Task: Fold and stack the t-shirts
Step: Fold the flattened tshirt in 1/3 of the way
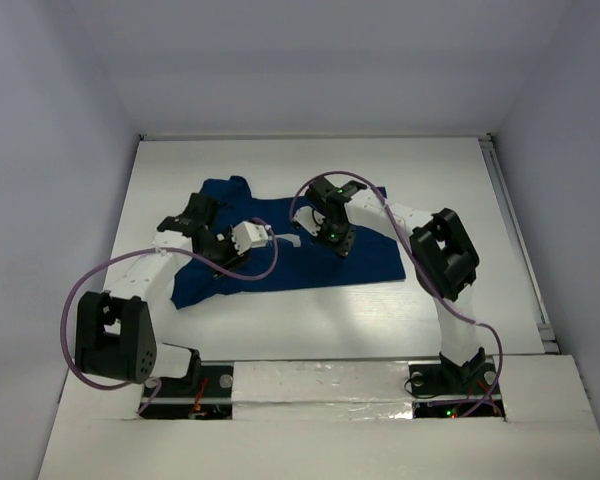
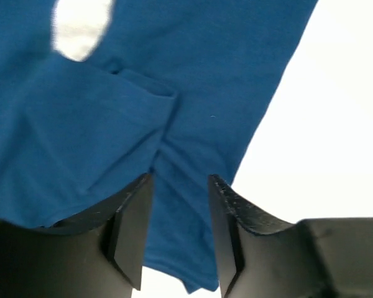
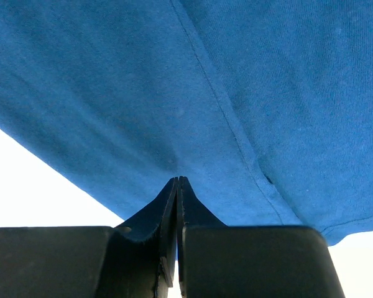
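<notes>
1. Right fingers [image 3: 166,214]: pressed shut, holding nothing, t-shirt [image 3: 112,93] cloth unpinched beneath their tips.
2. Left fingers [image 2: 129,226]: parted, gripping nothing; t-shirt edge lies under the gap.
3. T-shirt lies crumpled on the tabletop [image 1: 460,200] under both.

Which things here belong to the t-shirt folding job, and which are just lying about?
Part of the job:
t-shirt
left end effector, open over the cloth
right end effector, shut over the cloth

Not part of the job:
purple cables
table

Matt knitted cloth t-shirt [image 3: 112,93] on smooth white table [image 1: 460,180].
</notes>
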Controlling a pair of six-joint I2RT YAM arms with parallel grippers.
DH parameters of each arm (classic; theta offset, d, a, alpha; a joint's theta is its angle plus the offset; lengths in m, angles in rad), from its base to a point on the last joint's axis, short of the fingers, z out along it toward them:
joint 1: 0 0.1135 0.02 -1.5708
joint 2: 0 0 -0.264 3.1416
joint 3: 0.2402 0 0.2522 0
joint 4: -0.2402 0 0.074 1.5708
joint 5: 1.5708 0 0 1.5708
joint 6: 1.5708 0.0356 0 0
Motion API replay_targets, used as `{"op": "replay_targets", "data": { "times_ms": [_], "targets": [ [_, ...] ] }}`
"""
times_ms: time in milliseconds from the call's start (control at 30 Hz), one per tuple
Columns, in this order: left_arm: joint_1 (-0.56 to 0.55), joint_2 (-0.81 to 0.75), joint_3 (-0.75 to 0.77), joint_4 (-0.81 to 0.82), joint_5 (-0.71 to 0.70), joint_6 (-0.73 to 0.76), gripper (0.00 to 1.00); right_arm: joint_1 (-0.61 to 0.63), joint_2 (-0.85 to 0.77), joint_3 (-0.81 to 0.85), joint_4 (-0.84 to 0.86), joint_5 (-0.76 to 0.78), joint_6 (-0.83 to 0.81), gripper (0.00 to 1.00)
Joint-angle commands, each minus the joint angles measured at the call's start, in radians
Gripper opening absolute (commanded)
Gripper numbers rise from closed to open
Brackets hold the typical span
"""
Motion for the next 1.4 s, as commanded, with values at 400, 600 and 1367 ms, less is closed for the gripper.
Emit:
{"op": "replay_targets", "data": {
  "times_ms": [400, 600, 1367],
  "targets": [
    [-0.064, 0.017, -0.149, 0.344, -0.032, -0.074, 0.45, 0.022, -0.040, 0.008, 0.002, -0.020, 0.012, 0.04],
    [-0.073, 0.063, -0.173, 0.417, -0.057, -0.080, 0.43, 0.022, -0.070, 0.004, -0.002, -0.033, 0.008, 0.04],
    [-0.083, 0.074, -0.058, 0.429, -0.231, -0.077, 0.00, 0.022, -0.074, -0.009, 0.001, -0.036, 0.000, 0.03]
  ]
}}
